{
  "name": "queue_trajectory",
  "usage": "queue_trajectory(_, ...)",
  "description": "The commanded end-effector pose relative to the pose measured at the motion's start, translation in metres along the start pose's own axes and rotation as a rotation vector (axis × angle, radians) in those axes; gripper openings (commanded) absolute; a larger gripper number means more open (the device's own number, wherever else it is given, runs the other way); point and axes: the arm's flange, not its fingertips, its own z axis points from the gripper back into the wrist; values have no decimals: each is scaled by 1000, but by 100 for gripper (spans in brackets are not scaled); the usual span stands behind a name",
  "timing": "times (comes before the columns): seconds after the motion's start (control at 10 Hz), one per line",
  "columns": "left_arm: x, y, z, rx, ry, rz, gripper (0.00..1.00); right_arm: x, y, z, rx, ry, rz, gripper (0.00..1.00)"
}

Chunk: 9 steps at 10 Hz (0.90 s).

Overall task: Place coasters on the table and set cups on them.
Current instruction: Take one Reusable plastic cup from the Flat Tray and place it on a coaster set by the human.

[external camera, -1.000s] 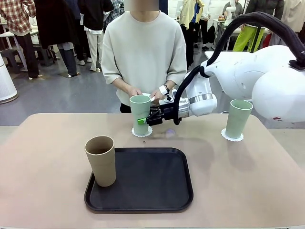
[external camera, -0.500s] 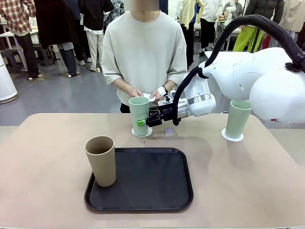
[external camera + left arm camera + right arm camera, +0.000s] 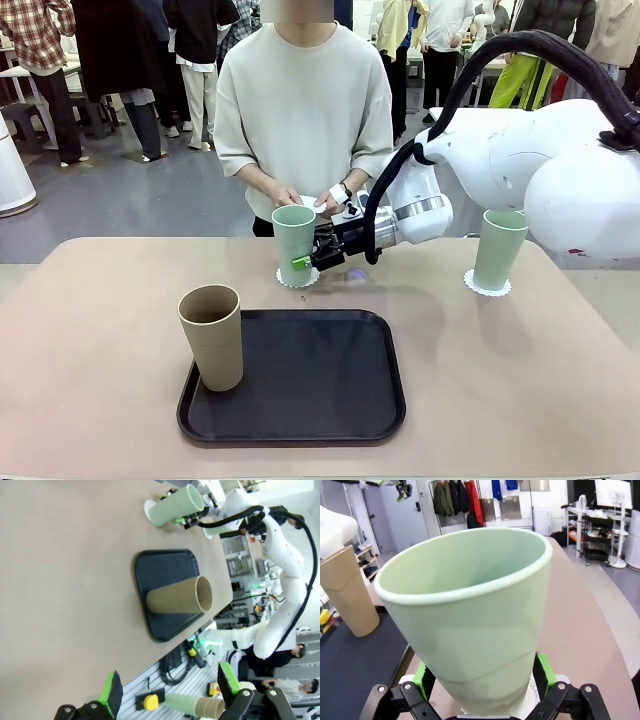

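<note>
since a second ago the centre mint cup has sunk a touch and now stands upright on its coaster. the person's hands have shifted slightly behind it.

the beige-pink desk spans the front view. a person in a pale sweater stands at its far edge. the white right arm reaches in from the right and across the middle. a black tray lies on the near half of the desk. the tan cup stands upright on the tray's left part.

the centre mint cup sits just beyond the tray's far edge. the right-hand mint cup stands upright well apart, near the desk's far right, partly behind the arm.

the right tool is at the centre cup's lower wall. in the right wrist view its green pads flank that wall on both sides. i cannot tell whether they press it or stand just free.

in the left wrist view the left tool is held with its fingers spread wide and nothing between them.

the centre coaster peeks out under its cup. the right-hand coaster lies under the other mint cup. the person's hands hold a small white piece, too small to make out.
</note>
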Motion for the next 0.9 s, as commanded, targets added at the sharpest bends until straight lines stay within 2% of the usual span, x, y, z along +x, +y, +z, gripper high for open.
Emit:
queue_trajectory(0.0, 0, 0, 1, -9, -9, -7, 100, 9, -2, 10, 16, 46, -18, 100)
queue_trajectory(0.8, 0, 0, 1, -9, -9, -7, 100, 15, 7, 58, -92, 82, -27, 100)
